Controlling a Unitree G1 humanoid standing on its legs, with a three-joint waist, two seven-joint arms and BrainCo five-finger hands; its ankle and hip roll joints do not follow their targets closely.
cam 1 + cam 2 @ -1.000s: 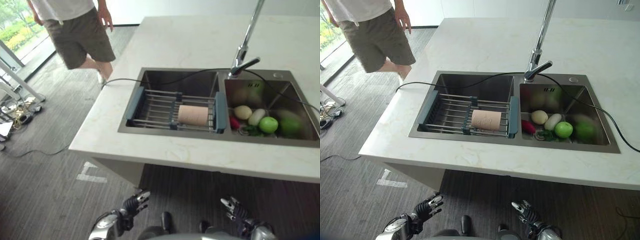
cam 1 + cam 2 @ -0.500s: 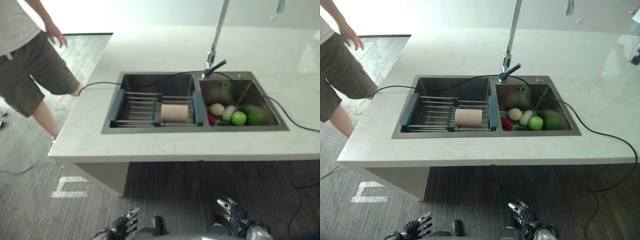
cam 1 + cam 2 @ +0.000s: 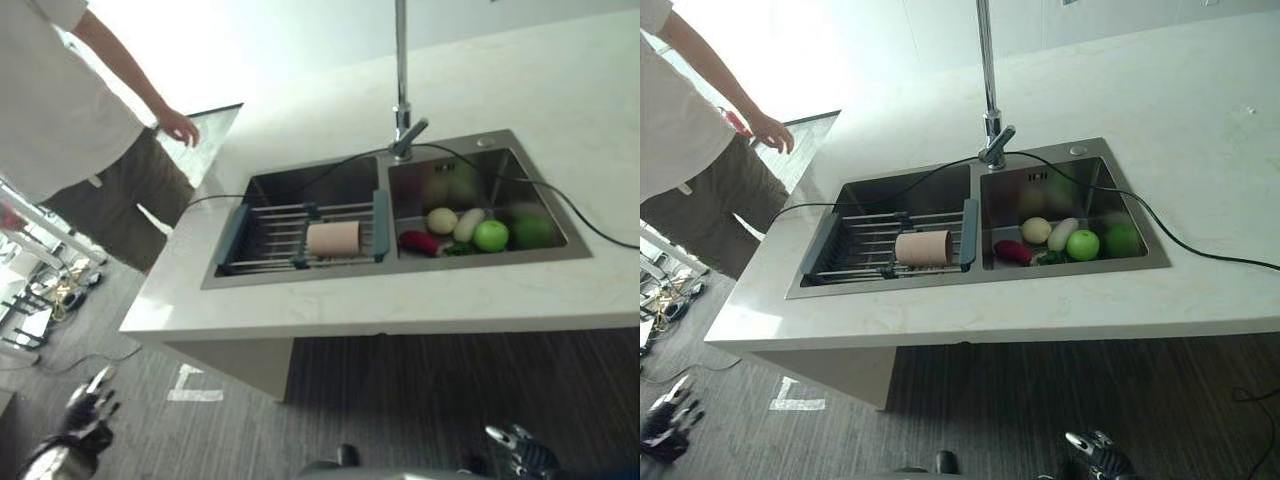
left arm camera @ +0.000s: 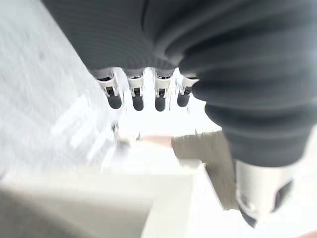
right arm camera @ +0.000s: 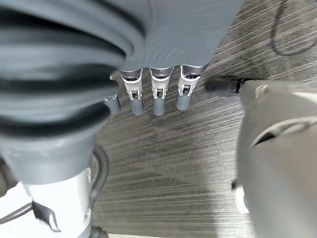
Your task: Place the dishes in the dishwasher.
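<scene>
Strong daylight from the far left washes out the countertop (image 3: 330, 90), and the left wrist view is blurred.

We see both hands hanging low over the floor, the left hand (image 3: 85, 415) well out to the side and the right hand (image 3: 1095, 452) below the worktop (image 3: 970, 315) edge, each with relaxed fingers (image 5: 157, 101) and nothing in them. The worktop front strip is bare, but a drying rack (image 3: 890, 245) with a pink roll (image 3: 922, 247) spans the left basin, and vegetables (image 3: 1060, 238) crowd the right one. A black cable (image 3: 1180, 240) crosses the sink and worktop by the faucet (image 3: 990, 110), and a person (image 3: 690, 150) stands close at the left end.
</scene>
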